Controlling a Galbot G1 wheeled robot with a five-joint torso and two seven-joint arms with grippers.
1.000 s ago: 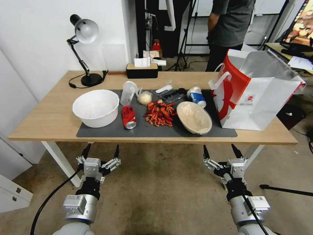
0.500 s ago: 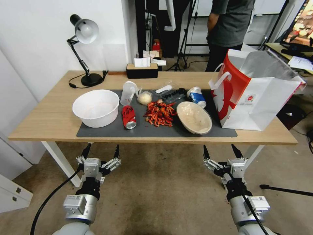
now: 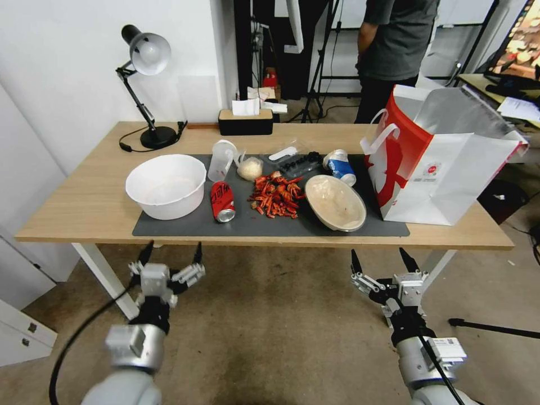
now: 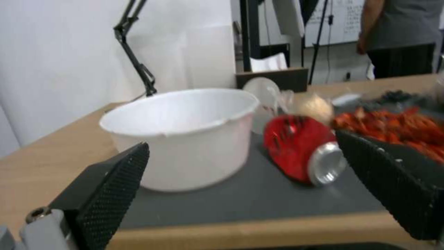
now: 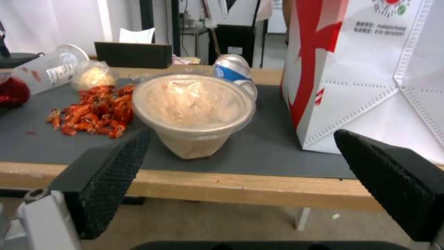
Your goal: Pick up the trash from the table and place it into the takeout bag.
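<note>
Head view, lower left of the frame: your left tool (image 3: 170,252) has shifted a little up and toward the counter edge compared with half a second ago, and the arm behind it is smeared with motion, so this arm has just started to move. Its jaws stand wide and hold nothing. At lower right your right tool (image 3: 381,260) sits where it was, also spread wide and empty, below the counter (image 3: 73,208) edge.

Nothing on the counter has moved. Along the near side of the dark mat (image 3: 185,225) you have the white tub (image 3: 165,185) at left, then the red can (image 3: 221,201) on its side, the heap of red shells (image 3: 275,194), and the beige bowl (image 3: 335,202) tilted toward you. Behind those lie the clear cup (image 3: 221,160) tipped over, the wrapped food lump (image 3: 250,167) and the blue-and-white can (image 3: 340,166). The takeout bag (image 3: 444,169) stands open at the right end, just beside the bowl.

From the left wrist view, the red can (image 4: 300,149) lies between the open jaws' sight line, beside the white tub (image 4: 185,135), so I judge the can to be the likely first pick. No trash is in the bag yet as far as you can see; the job is only beginning.
</note>
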